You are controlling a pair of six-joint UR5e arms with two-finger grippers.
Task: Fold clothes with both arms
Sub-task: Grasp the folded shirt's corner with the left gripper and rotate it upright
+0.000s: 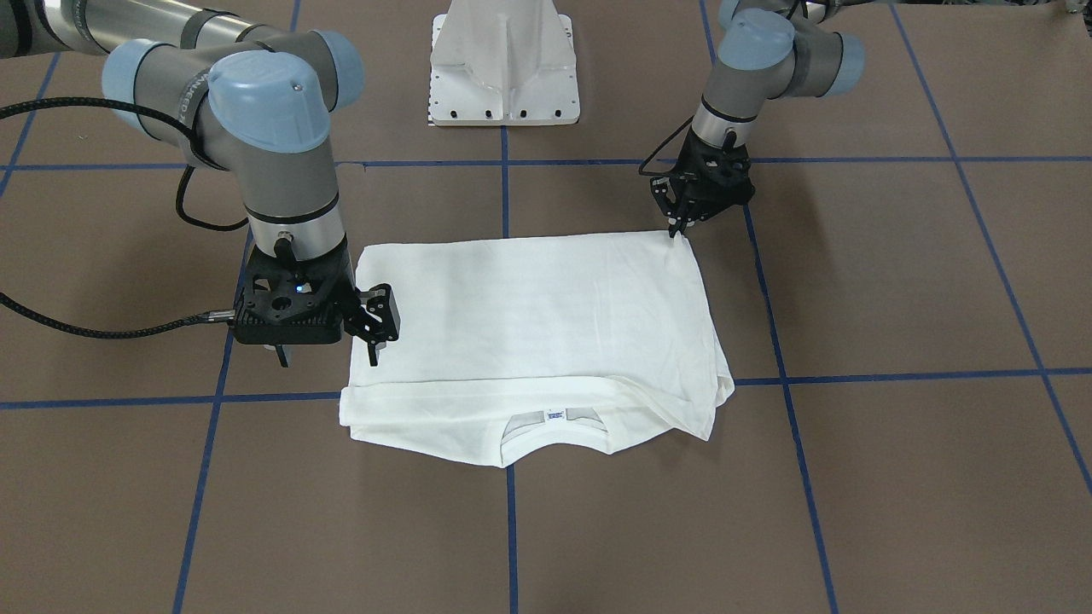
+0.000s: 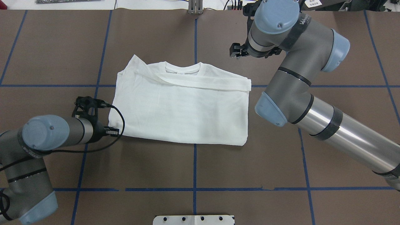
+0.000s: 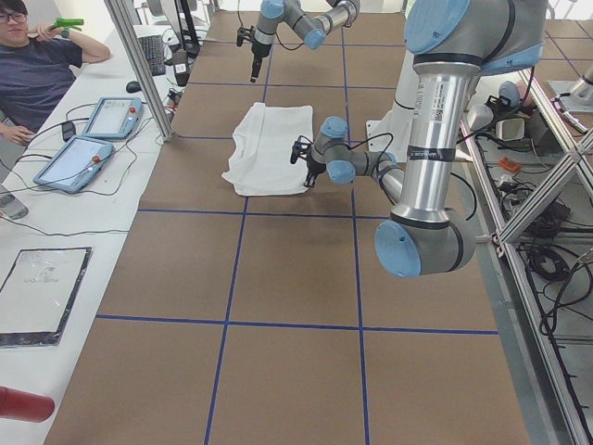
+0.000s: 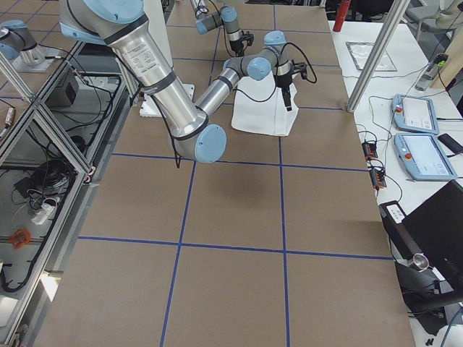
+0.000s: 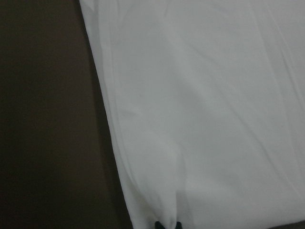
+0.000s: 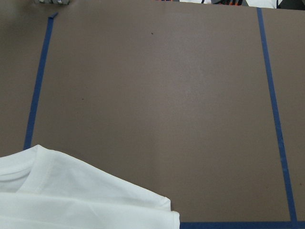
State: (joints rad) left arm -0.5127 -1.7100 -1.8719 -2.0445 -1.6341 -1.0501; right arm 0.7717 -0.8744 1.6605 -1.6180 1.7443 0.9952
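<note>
Looking across from the front, we see the white T-shirt folded into a rough rectangle in the middle of the brown bench, with its ribbed collar and small tag at the 6 o'clock edge. The left gripper points down at the shirt's 1 o'clock corner, its jaws pressed together on the cloth there. The right gripper hangs by the 9 o'clock edge with its jaws spread apart, clear of the cloth. The white pedestal stands at 12 o'clock. From overhead we find the collar at 12 o'clock and a folded band of cloth running across just below it. The left arm reaches in from 8 o'clock to the shirt's 7 o'clock corner, and the right arm comes in from 4 o'clock, its wrist above the bench at the shirt's 1 o'clock. In the left-end view the shirt lies toward 12 o'clock, and a person sits at 10 o'clock near two tablets. In the right-end view the near arm bends over the shirt at 12 o'clock. The left wrist camera shows white cloth everywhere except a dark strip of bench at 9 o'clock, and at 6 o'clock the fingertips are closed on a pucker of fabric. The right wrist camera shows mostly bench crossed by blue tape, with the shirt's collar end at 7 o'clock.
</note>
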